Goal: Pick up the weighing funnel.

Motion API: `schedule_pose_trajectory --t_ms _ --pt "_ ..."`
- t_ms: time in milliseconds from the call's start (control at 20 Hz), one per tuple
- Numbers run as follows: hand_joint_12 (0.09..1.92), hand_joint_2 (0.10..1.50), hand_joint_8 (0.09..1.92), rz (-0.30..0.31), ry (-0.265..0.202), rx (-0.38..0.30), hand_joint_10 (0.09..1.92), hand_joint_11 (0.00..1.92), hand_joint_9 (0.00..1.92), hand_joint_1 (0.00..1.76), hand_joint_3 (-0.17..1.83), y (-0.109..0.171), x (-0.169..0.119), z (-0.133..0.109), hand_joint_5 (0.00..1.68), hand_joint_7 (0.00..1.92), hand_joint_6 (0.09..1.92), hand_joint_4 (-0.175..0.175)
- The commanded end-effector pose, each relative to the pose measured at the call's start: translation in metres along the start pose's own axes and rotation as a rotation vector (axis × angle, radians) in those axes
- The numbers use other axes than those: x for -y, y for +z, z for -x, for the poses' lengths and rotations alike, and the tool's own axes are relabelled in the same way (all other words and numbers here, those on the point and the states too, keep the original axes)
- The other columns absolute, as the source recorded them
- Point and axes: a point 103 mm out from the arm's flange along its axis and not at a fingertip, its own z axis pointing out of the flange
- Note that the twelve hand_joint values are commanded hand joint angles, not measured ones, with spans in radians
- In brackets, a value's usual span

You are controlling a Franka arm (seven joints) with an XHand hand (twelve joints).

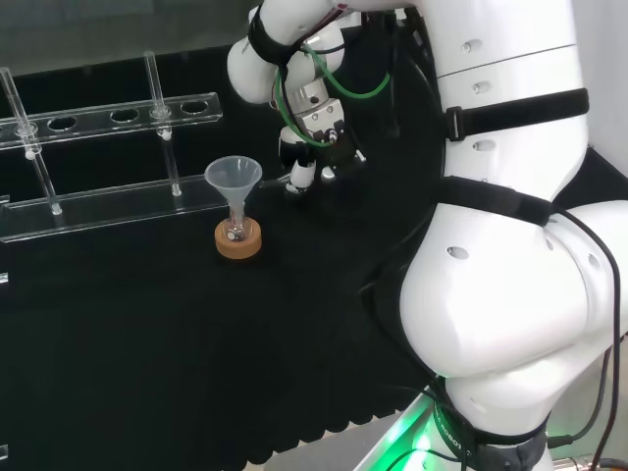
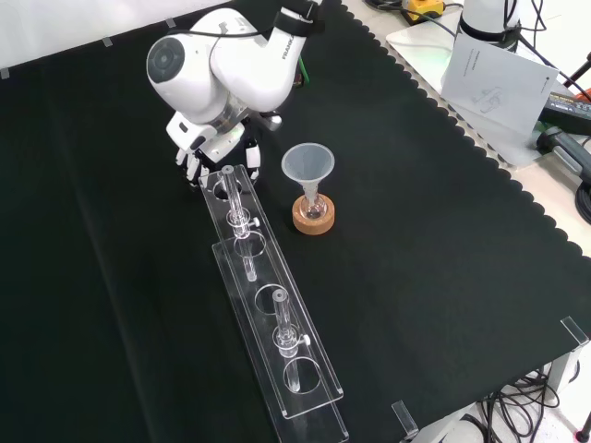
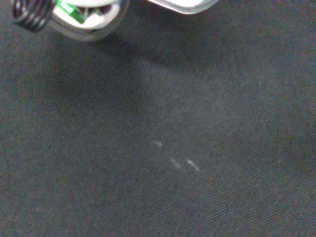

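In the front view, going left to right, the hand (image 2: 198, 155) hangs low over the black cloth of the bench (image 2: 102, 295), partly behind the arm's white link. Its fingers (image 2: 188, 166) point down, fairly straight and spread apart, and no grasp on anything can be made out. They hang just beside the far end of a long clear rack (image 2: 277, 343) with round holes and upright clear rods. Right of the rack stands the funnel (image 2: 307, 164), mouth up, its stem in a small flask (image 2: 314, 207) on a cork ring (image 2: 314, 222). What the flask contains cannot be told.
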Motion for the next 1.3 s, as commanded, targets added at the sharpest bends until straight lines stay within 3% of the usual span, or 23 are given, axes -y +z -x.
schedule_pose_trajectory --t_ms 50,450,800,1300 --pt "1.26 0.70 0.68 0.035 0.018 -0.009 0.52 0.53 0.86 1.08 0.69 -0.016 0.009 0.011 1.14 0.61 0.92 0.175" --pt "1.22 0.70 0.68 0.015 0.048 0.050 0.49 0.59 0.88 1.08 0.68 -0.041 0.030 0.029 1.13 0.60 0.93 0.175" --pt "1.21 0.71 0.68 0.045 0.096 0.092 0.49 0.59 0.88 1.08 0.68 -0.070 0.059 0.046 1.14 0.59 0.93 0.175" --pt "1.20 0.71 0.68 0.075 0.147 0.141 0.48 0.60 0.89 1.08 0.68 -0.106 0.107 0.044 1.14 0.59 0.92 0.175"
